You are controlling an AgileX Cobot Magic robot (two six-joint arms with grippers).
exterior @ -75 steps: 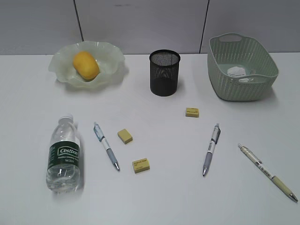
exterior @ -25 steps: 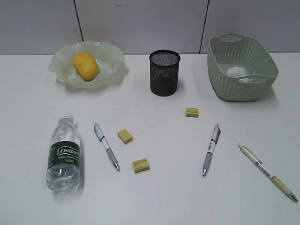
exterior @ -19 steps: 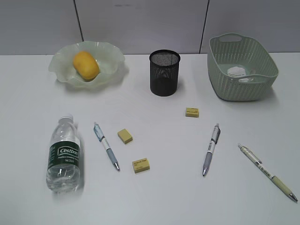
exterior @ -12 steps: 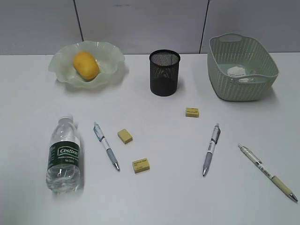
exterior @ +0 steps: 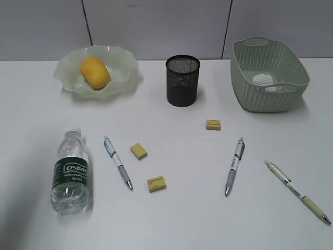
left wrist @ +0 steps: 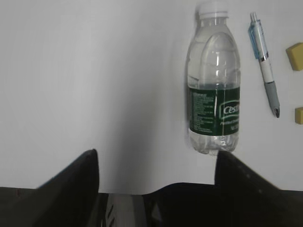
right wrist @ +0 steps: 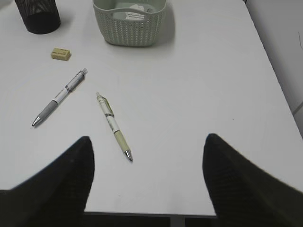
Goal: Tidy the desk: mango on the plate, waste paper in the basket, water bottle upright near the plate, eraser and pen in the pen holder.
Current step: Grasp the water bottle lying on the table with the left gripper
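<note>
I'm looking over the smooth white desk (exterior: 171, 219) and finding the oval yellow-orange mango (exterior: 95, 72) already sitting in the translucent green plate (exterior: 123, 63), its ruffled rim glassy and wavy. The crumpled white waste paper (exterior: 261, 79) is lying inside the woven-pattern plastic basket (exterior: 244, 78). The black wire-mesh pen holder (exterior: 182, 80) is standing upright between plate and basket.

The clear ribbed water bottle (left wrist: 214, 80) is lying on its side, white cap pointing away from my left gripper (left wrist: 156, 165) — its dark fingers are standing wide apart with nothing between them, the bottle just ahead of the right-hand finger. A blue-barrelled pen (left wrist: 264, 64) is lying beside the bottle.

My right gripper (right wrist: 147, 161) is also spread and empty, hovering over bare desk near a cream-and-olive pen (right wrist: 113, 126) and a grey-gripped pen (right wrist: 58, 97). Three blocky yellow erasers (exterior: 138, 151) are lying flat on the desk — none in the holder.
</note>
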